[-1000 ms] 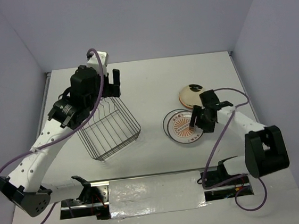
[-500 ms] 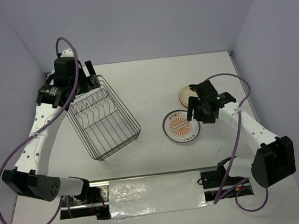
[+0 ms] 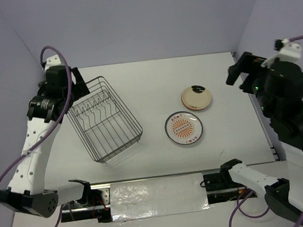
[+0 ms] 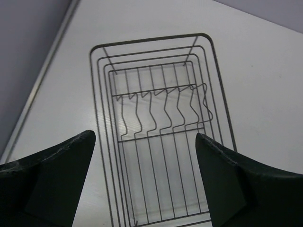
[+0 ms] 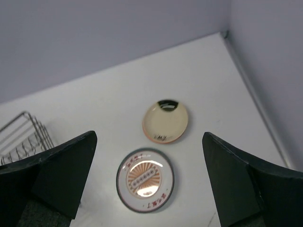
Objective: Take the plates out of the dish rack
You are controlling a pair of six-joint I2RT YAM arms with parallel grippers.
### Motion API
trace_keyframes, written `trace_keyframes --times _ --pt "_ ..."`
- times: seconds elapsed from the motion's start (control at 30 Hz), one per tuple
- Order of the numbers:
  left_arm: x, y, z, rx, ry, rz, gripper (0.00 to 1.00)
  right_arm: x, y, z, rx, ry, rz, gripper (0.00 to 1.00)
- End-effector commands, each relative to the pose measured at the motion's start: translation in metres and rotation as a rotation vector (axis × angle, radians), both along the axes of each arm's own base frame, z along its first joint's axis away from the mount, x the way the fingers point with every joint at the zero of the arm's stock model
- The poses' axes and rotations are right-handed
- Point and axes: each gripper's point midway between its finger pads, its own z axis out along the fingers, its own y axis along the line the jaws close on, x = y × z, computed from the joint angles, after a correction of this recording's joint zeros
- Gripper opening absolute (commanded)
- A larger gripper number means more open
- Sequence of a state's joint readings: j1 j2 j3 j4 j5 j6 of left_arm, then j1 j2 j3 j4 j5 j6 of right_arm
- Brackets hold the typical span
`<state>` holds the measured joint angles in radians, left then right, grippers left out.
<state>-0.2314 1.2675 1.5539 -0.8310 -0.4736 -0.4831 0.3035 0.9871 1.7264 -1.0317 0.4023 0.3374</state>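
The dish rack (image 3: 104, 121) is a silver wire basket standing left of centre with no plates in it. It fills the left wrist view (image 4: 156, 137). Two small stacks of plates lie on the table to its right: a white one with a red-orange motif (image 3: 184, 128) and a cream one with an orange rim (image 3: 196, 97). Both show in the right wrist view, the white one (image 5: 145, 178) nearer and the cream one (image 5: 165, 122) behind it. My left gripper (image 3: 79, 84) is open and empty above the rack's far left end. My right gripper (image 3: 237, 72) is open and empty, raised high to the right of the plates.
Purple-grey walls close the table on the left, back and right. A strip of shiny foil (image 3: 157, 197) runs along the near edge between the arm bases. The rack's corner shows at the left of the right wrist view (image 5: 23, 135).
The right arm has let go near the plates and risen high to the right. The left arm has drawn back to the far left, off the rack. The white plate now lies uncovered.
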Motion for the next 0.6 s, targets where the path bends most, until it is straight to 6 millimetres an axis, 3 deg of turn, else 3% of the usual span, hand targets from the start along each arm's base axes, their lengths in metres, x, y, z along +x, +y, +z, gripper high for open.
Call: trace_keyframes --times 0.0,0.13,0.27,0.4,0.57 --pt "-0.033 0.037 0.016 0.059 -0.058 0.169 1.00 -0.034 -0.044 -0.006 -0.152 0.110 -0.161 1.00" --pt "-0.051 0.047 0.003 0.097 -0.030 0.193 1.00 -0.058 -0.044 0.006 -0.131 0.046 -0.106 1.00" --pt "-0.067 0.056 -0.005 0.130 -0.006 0.224 0.99 -0.087 -0.057 0.010 -0.128 -0.021 -0.120 1.00" --pt "-0.072 0.060 -0.008 0.161 -0.004 0.252 1.00 -0.097 -0.065 0.006 -0.145 -0.049 -0.143 1.00" --pt "-0.065 0.057 -0.003 0.156 -0.017 0.250 1.00 -0.094 -0.064 -0.005 -0.140 -0.028 -0.151 1.00"
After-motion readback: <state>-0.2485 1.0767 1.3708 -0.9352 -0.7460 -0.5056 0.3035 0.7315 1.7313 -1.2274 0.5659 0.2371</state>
